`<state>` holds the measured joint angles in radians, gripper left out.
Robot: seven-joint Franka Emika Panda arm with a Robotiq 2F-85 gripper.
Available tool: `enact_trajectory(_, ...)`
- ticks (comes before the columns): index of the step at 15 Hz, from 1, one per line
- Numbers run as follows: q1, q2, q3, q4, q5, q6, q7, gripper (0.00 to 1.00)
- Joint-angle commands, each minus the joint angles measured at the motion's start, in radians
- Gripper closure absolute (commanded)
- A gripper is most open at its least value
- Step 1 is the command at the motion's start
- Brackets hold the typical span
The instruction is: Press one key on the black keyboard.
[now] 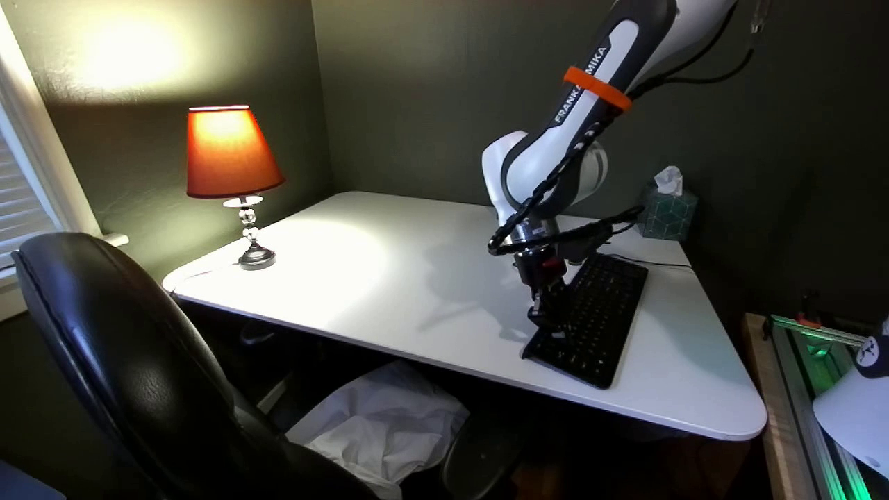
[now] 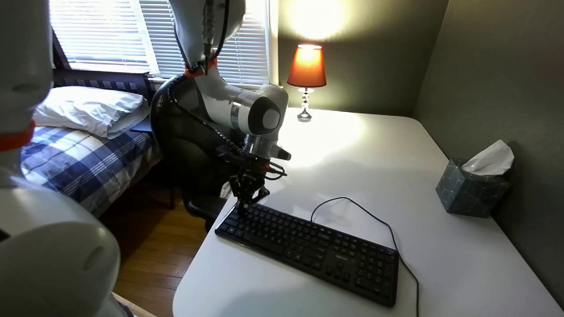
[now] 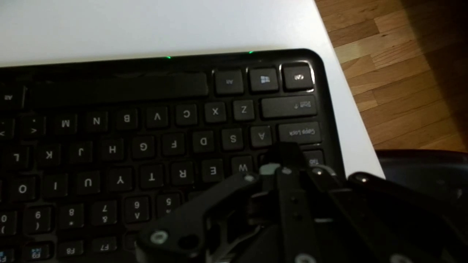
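The black keyboard [image 1: 605,305] lies flat on the white table, and it also shows in an exterior view [image 2: 304,246] with its cable. In the wrist view the keyboard [image 3: 157,131] appears upside down. My gripper [image 3: 287,155] is shut with its fingertips together and nothing seen between them. The tips are over the Q key area, beside the A, W, Tab and Caps Lock keys, and hide the Q key. In both exterior views the gripper [image 1: 555,330] [image 2: 242,210] points down at the keyboard's end near the table edge. I cannot tell whether the tips touch a key.
A grey-green tissue box [image 1: 667,212] [image 2: 472,189] stands on the table near the wall. A red-shaded lamp [image 1: 233,153] [image 2: 307,68] stands at the table's far end. The black cable [image 2: 387,224] runs over the table. A black chair [image 1: 139,375] stands beside the table.
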<state>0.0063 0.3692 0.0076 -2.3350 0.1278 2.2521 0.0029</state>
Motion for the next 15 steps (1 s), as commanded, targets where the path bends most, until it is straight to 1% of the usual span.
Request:
enact_trajectory(1,0.000,0.025,0.002,0.023,-0.003,-0.018,0.024,1.00)
enact_trajectory(15,-0.003,-0.021,0.004,-0.022,0.001,-0.001,0.021,1.00)
